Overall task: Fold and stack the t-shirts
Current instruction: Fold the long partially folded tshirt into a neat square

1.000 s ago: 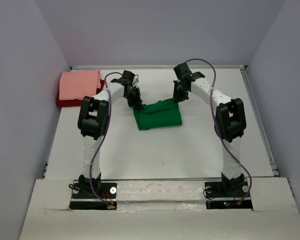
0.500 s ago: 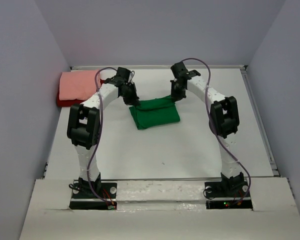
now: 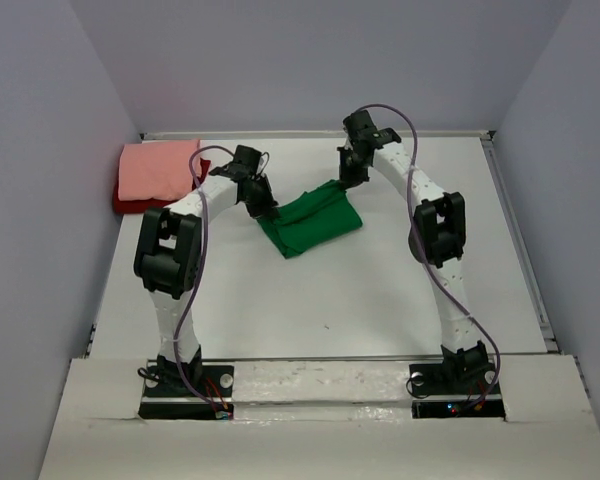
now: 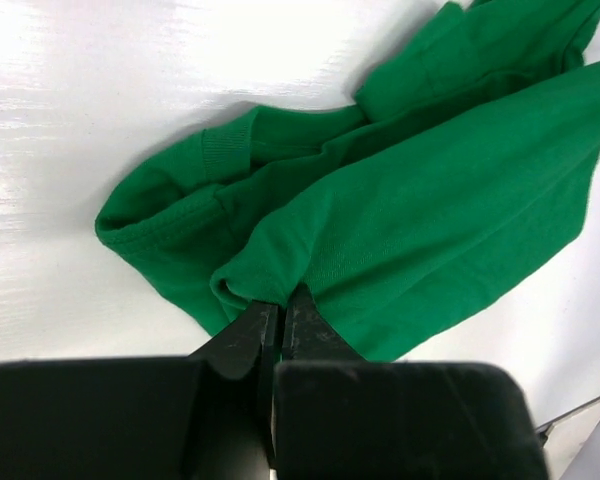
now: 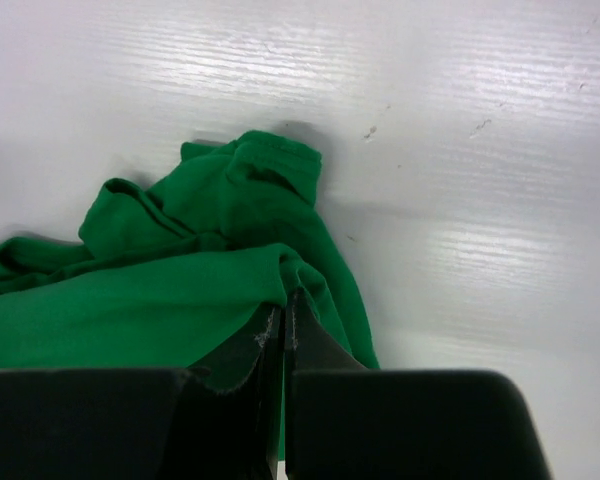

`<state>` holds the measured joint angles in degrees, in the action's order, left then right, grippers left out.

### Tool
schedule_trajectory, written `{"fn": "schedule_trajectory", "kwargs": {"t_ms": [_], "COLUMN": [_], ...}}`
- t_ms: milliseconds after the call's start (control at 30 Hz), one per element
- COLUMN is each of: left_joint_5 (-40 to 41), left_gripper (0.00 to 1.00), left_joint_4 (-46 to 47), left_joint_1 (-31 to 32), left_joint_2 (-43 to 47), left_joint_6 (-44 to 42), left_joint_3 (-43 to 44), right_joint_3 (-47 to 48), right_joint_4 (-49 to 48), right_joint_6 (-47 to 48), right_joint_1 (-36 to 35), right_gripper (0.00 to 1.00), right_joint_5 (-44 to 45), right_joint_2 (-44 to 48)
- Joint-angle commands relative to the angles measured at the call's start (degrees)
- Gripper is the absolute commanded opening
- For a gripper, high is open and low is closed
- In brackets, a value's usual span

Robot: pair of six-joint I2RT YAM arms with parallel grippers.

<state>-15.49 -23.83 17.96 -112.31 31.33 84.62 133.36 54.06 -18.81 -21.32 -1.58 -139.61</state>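
change: over the last second both arms pull back and swing left. The green t-shirt (image 3: pixel 315 222) goes from a flat square packet to a skewed one, with its far edge raised.
meaning: folding of the green one looks done. This reads as setting it back down on the table, away from the stack.
left gripper (image 4: pixel 280 310): jaws pinched tight on a folded edge at the tee's far-left corner.
right gripper (image 5: pixel 282 312): jaws pinched tight on the far-right corner, cloth bunched just past the tips.
tee vs grippers: slung between the two, with its near part on the table (image 3: pixel 380 290).
stack: salmon-pink t-shirt (image 3: pixel 158 168) lies on the dark red t-shirt (image 3: pixel 130 205) in the far-left corner, well apart from the green.
risk: dragging the near edge could open the fold layers.
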Motion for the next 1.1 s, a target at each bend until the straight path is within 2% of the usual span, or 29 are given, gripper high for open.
{"fn": "schedule_trajectory", "kwargs": {"t_ms": [0, 33, 67, 100, 133, 167, 200, 233, 333, 367, 400, 500, 667, 700, 733, 767, 900, 933, 967, 1000, 1067], "left_joint_5": [2.39, 2.30, 2.13, 2.47, 2.65, 3.09, 4.14, 5.89, 8.36, 10.63, 12.04, 17.05, 23.64, 24.44, 24.97, 25.67, 28.14, 28.40, 28.58, 27.54, 26.13], "left_gripper": [0.00, 0.00, 0.00, 0.00, 0.07, 0.25, 0.35, 0.56, 0.79, 0.94, 0.99, 0.99, 0.99, 0.99, 0.99, 0.99, 0.99, 0.99, 0.99, 0.99, 0.99], "left_joint_4": [-1.04, -1.04, -0.86, -0.95, -0.95, -0.86, -1.12, -0.69, -0.95, -1.04, -1.39, -2.53, -3.67, -3.94, -4.20, -4.03, -6.57, -7.10, -7.45, -7.63, -8.15], "left_joint_1": [-0.47, -0.47, -0.55, -0.55, -0.55, -0.73, -0.82, -0.99, -1.26, -1.26, -1.26, -1.26, 0.06, 0.50, 1.20, 1.73, 4.63, 5.33, 6.47, 7.00, 7.62], "left_joint_2": [1.39, 1.31, 1.22, 1.13, 1.13, 1.13, 1.30, 2.00, 3.06, 4.02, 4.47, 6.05, 10.96, 12.02, 14.12, 15.18, 18.53, 19.05, 19.76, 19.94, 19.85], "left_joint_6": [0.83, 1.10, 1.27, 1.54, 2.24, 2.50, 2.94, 4.08, 5.32, 5.67, 6.28, 6.29, 6.20, 6.37, 6.37, 6.03, 4.62, 4.44, 4.27, 3.48, 3.47], "left_joint_3": [-3.32, -3.58, -3.84, -3.85, -4.11, -4.29, -4.37, -4.98, -4.90, -4.64, -4.29, -2.71, -3.05, -3.32, -3.67, -4.02, -2.88, -2.53, -2.18, -2.09, -1.74], "right_joint_3": [4.45, 4.71, 5.06, 6.46, 6.13, 5.17, 2.89, 1.83, 0.15, 0.32, 0.06, -1.08, -6.17, -9.84, -11.96, -13.64, -24.00, -24.89, -25.60, -28.39, -31.13], "right_joint_4": [0.26, 0.17, 0.43, 1.21, 1.31, 0.87, 0.26, -0.96, -1.94, -1.77, -2.29, -2.47, -2.30, -2.73, -3.87, -4.05, -6.60, -6.78, -5.91, -6.25, -8.27], "right_joint_6": [4.12, 4.48, 4.83, 4.92, 4.83, 5.18, 5.10, 5.27, 5.45, 5.54, 5.45, 5.71, 5.71, 5.45, 5.36, 5.01, 2.29, 2.20, 1.85, 1.58, 0.80], "right_joint_1": [2.42, 2.42, 3.12, 3.13, 3.74, 3.74, 3.74, 3.74, 3.74, 3.74, 3.74, 3.74, 2.17, 1.47, 0.33, -0.21, -3.46, -4.16, -4.78, -5.39, -6.01], "right_gripper": [0.00, 0.00, 0.05, 0.15, 0.41, 0.50, 0.59, 0.62, 0.69, 0.70, 0.70, 0.71, 0.62, 0.60, 0.54, 0.50, 0.36, 0.22, 0.15, 0.00, 0.00], "right_joint_5": [2.11, 0.63, -0.34, -1.83, -2.28, -1.93, -1.76, -2.19, -1.67, -1.58, -0.97, -0.79, 0.00, 1.31, 1.32, 3.76, 4.57, 4.22, 4.22, 2.48, -2.26], "right_joint_2": [-0.22, -0.31, -0.66, -1.71, -1.72, -1.02, -0.49, -0.05, 0.92, 0.92, 1.62, 2.59, 9.50, 11.36, 13.21, 16.79, 25.50, 26.40, 27.19, 29.03, 30.01]}}
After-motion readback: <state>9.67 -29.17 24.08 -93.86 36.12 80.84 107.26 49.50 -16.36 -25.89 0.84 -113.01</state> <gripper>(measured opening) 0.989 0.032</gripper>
